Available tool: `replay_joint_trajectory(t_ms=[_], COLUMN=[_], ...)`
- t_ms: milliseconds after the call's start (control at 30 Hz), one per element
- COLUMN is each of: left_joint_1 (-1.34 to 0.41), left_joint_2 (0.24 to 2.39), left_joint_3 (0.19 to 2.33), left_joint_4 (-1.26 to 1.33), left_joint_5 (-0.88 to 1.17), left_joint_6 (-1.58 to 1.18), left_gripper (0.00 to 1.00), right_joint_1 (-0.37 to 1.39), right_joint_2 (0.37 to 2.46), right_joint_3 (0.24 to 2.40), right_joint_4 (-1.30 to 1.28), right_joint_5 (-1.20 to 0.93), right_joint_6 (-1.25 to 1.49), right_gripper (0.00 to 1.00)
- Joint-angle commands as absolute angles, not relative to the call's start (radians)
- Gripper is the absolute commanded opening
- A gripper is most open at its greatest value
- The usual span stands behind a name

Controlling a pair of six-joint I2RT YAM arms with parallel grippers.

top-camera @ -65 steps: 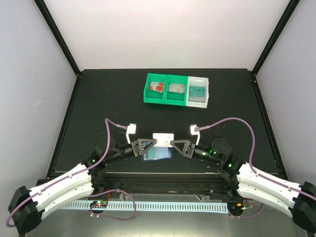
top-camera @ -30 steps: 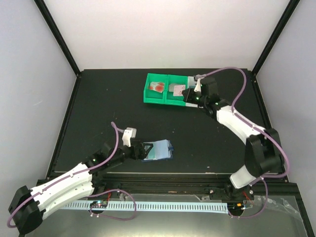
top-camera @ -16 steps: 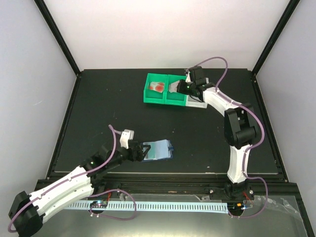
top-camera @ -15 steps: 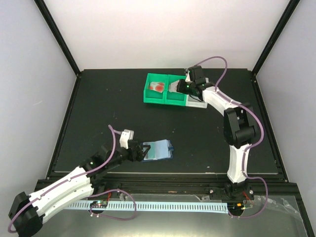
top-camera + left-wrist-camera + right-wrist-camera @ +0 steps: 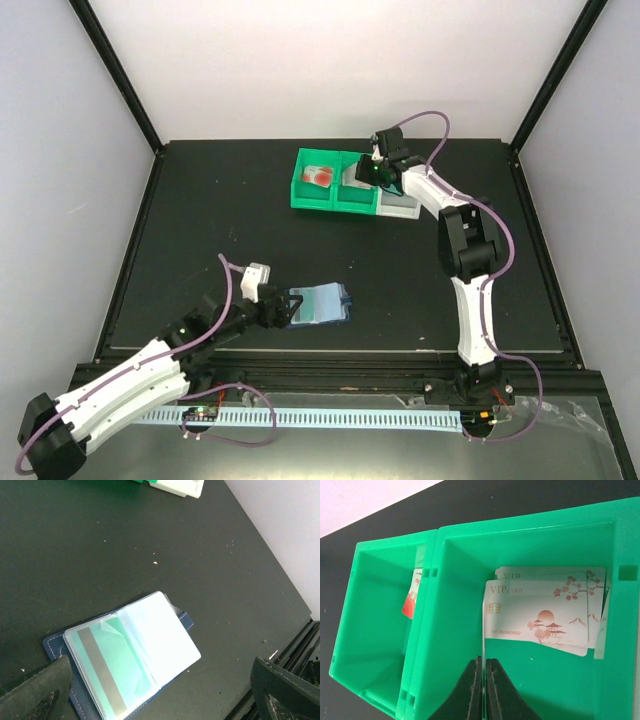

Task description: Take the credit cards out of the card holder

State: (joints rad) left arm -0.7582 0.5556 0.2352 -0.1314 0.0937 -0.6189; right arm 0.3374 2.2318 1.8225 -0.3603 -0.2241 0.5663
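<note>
Right hand (image 5: 483,662) moved over green tray (image 5: 451,610); card (image 5: 537,612) lies long axis left-right

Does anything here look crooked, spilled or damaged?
Nothing is spilled or damaged. In the middle compartment of the green tray the VIP cards lie fanned, edges not aligned. In the left compartment a red-marked card seems to lean against the divider.

Both arms, L arm (image 5: 130,378) & R arm (image 5: 470,310), had white shell links w/ black joints & black bases. A purple cable (image 5: 228,290) ran along each, ending at a small white cam block (image 5: 256,277) by the wrist. Green LED (image 5: 186,323) glowed on a joint. Fingers (image 5: 470,690) were matte black, wedge-shaped.
</note>
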Motion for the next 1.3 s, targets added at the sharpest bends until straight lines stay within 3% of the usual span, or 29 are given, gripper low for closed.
replay_joint_trajectory(t_ms=[0,800,1267], left_joint_1=[-0.752,-0.752,-0.733], left_joint_2=[0.573,0.628,0.673], left_joint_3=[0.307,0.32,0.325], left_joint_4=[-0.167,-0.193,-0.251], left_joint_5=[0.105,0.119,0.044], left_joint_6=[-0.617,-0.641,-0.659], left_gripper=[0.99,0.99,0.98], right_joint_1=[0.319,0.281,0.302], right_joint_2=[2.274,2.284,2.051], right_joint_3=[1.881,1.954,1.656], right_joint_4=[-0.373,-0.408,-0.35], right_joint_5=[-0.255,-0.27,-0.291], right_joint_6=[0.592,0.558,0.53], right_gripper=[0.06,0.08,0.13])
